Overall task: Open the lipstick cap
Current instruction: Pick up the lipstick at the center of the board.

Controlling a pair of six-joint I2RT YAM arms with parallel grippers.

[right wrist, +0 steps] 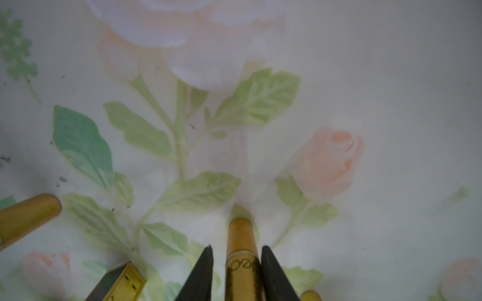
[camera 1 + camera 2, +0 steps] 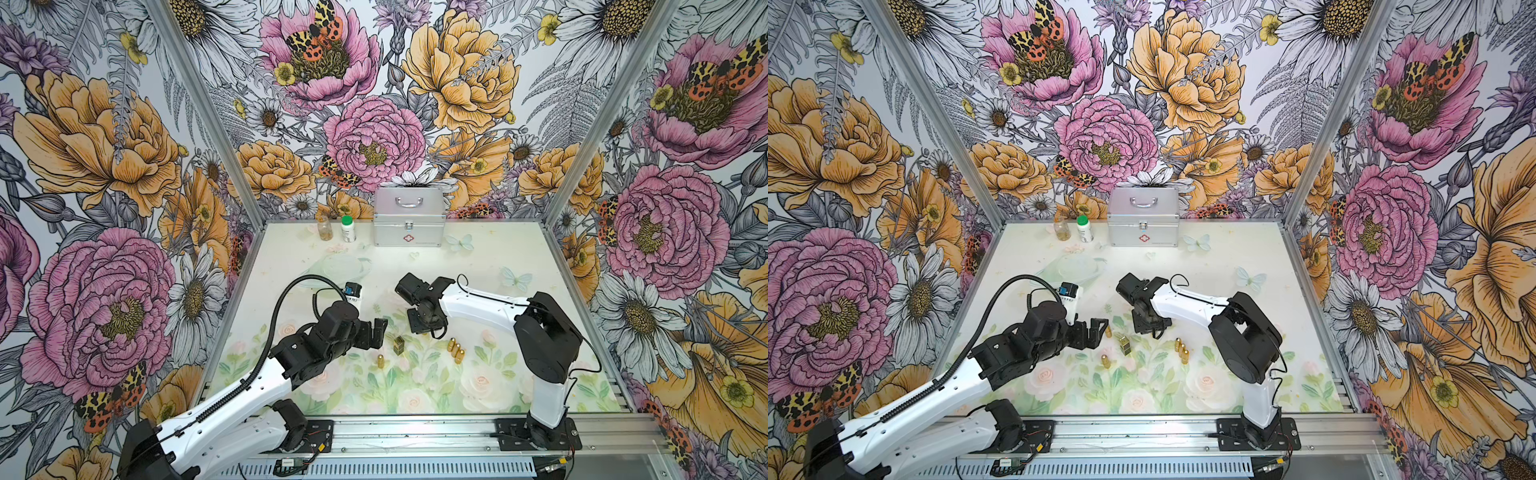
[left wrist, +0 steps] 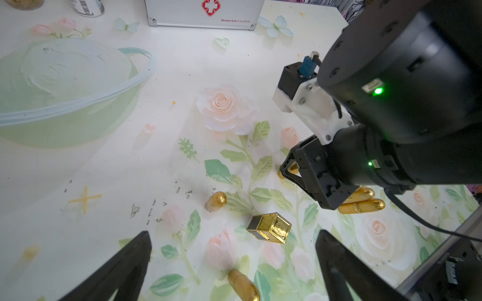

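table edges: floral table point(image 2: 498, 257) closed in on three sides by flowered wall panels; aluminium rail point(image 2: 415, 434) along the near edge, carrying both arm bases.
open room: broad stretch of bare mat between the pincers and the back row; lipsticks bunched in the near middle, well apart from every edge.
left pincer point(image 3: 233, 232): spread to its widest, holding nothing, high over the table just beside the square gold lipstick point(image 3: 270, 228).
right pincer point(image 1: 236, 246): pointed down, set narrow around the round gold lipstick point(image 1: 242, 260); one finger point(image 1: 276, 273) apparently against the tube, a sliver of mat showing at the other, so a firm grip cannot be told.
task thing: round gold lipstick between the right pincer's fingers, near the table's middle, cap on, thin ring at the seam.
other lipsticks: three gold tubes point(image 2: 455, 351) packed together toward the right arm's base; single gold tube point(image 2: 380, 361) nearer the rail.
containers: aluminium first-aid case point(image 2: 409, 222) at the back edge, lid shut and latched, contents hidden; clear jar point(image 2: 324, 228) with brownish bits at its bottom; white bottle point(image 2: 348, 228) under a green cap, both beside the case.
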